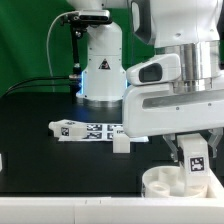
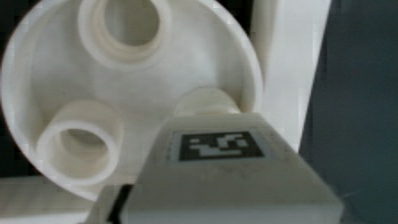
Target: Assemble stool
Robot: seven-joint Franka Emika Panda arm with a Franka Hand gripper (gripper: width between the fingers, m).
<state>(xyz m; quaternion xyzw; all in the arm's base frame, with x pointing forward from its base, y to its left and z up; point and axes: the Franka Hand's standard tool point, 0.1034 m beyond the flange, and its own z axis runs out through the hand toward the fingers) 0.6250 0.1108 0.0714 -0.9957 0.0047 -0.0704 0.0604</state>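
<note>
The stool's round white seat [image 1: 163,184] lies at the front of the exterior view's right, sockets up. My gripper [image 1: 195,163] is shut on a chunky white leg [image 1: 196,158] with a square tag and holds it upright over the seat. In the wrist view the tagged leg [image 2: 221,150] fills the foreground, its far end at a socket of the seat [image 2: 54,70]. Two other round sockets [image 2: 125,30] [image 2: 80,150] stand open. Only a dark finger edge [image 2: 121,205] shows beside the leg. Another white leg [image 1: 121,142] lies on the black table.
The marker board [image 1: 85,129] lies flat in the middle of the table, just behind the loose leg. The arm's white base [image 1: 100,70] stands at the back. A small white part [image 1: 2,160] shows at the exterior view's left edge.
</note>
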